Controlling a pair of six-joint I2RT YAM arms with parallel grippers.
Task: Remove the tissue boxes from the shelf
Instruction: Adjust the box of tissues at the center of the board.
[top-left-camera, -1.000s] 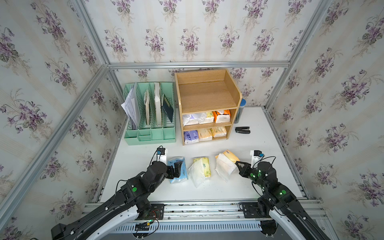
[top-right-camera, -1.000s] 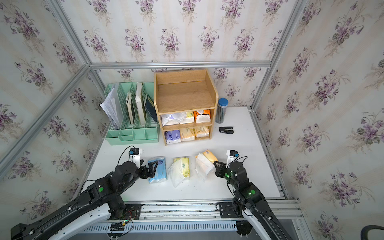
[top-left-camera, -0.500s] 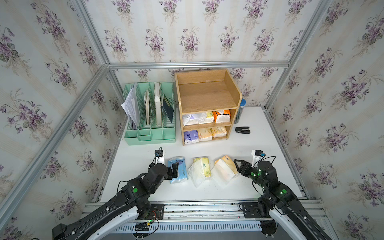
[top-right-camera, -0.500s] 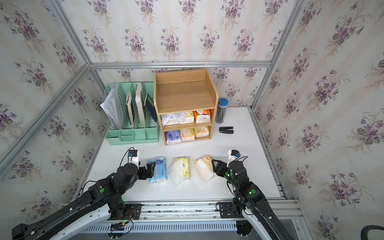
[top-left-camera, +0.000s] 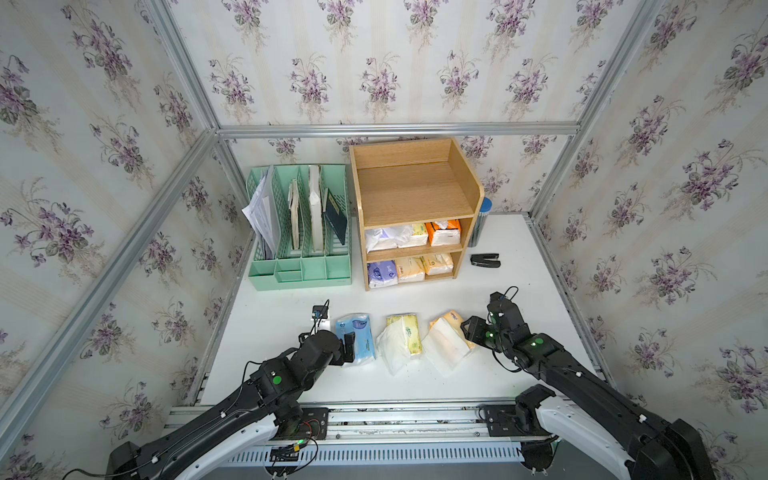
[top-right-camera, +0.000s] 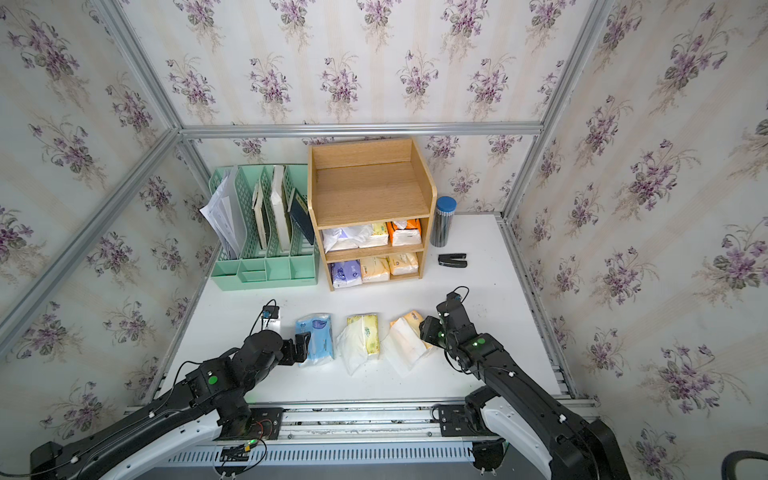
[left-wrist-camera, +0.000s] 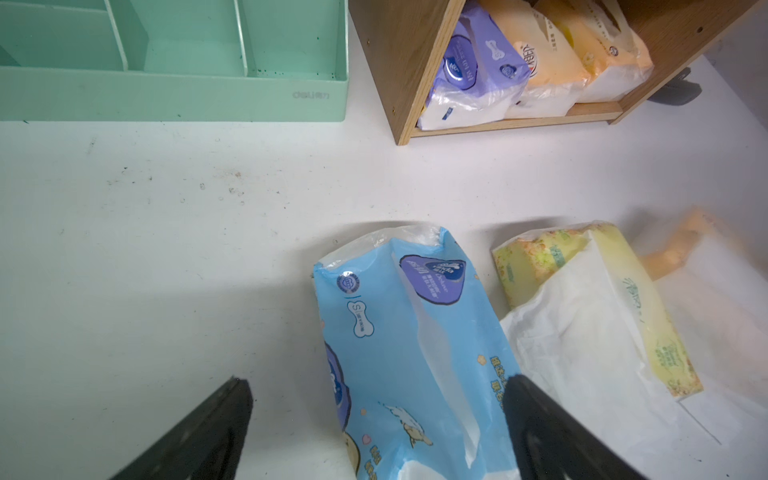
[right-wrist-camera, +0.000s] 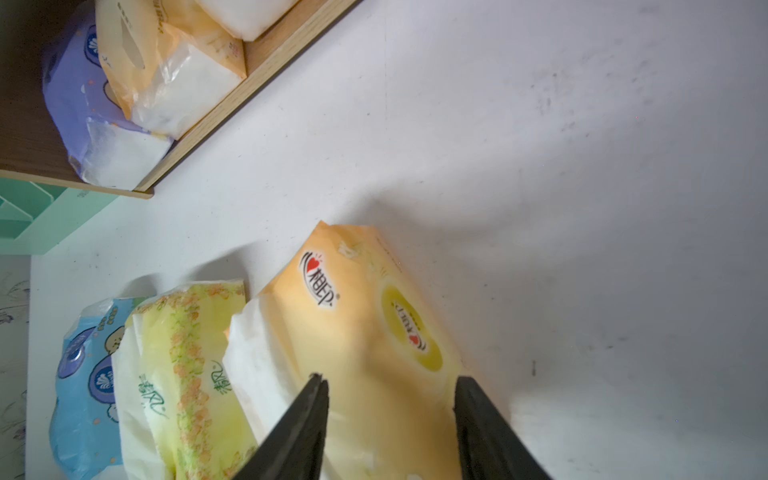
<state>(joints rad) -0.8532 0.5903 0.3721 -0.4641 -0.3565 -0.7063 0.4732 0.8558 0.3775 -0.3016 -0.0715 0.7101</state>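
Note:
The wooden shelf (top-left-camera: 415, 187) stands at the back of the table. Its middle tier holds white (top-left-camera: 380, 239), pale yellow (top-left-camera: 415, 235) and orange (top-left-camera: 444, 232) tissue boxes. A purple one (top-left-camera: 381, 273) and two pale orange ones (top-left-camera: 424, 267) fill the bottom tier. Three more lie in a row on the table in front: blue (top-left-camera: 355, 338), yellow-green (top-left-camera: 401, 340) and orange (top-left-camera: 449, 338). My left gripper (left-wrist-camera: 376, 380) is open wide over the near end of the blue pack. My right gripper (right-wrist-camera: 390, 377) is part shut over the near end of the orange pack, which rests on the table.
A mint-green file rack (top-left-camera: 299, 232) with papers and books stands left of the shelf. A dark cylinder with a blue lid (top-left-camera: 482, 222) and a black stapler (top-left-camera: 485, 260) sit to its right. Wallpapered walls and aluminium rails enclose the white table (top-left-camera: 270, 332).
The right gripper lowered the orange pack flat onto the table and its jaws came apart. The left arm drew back slightly from the blue pack.

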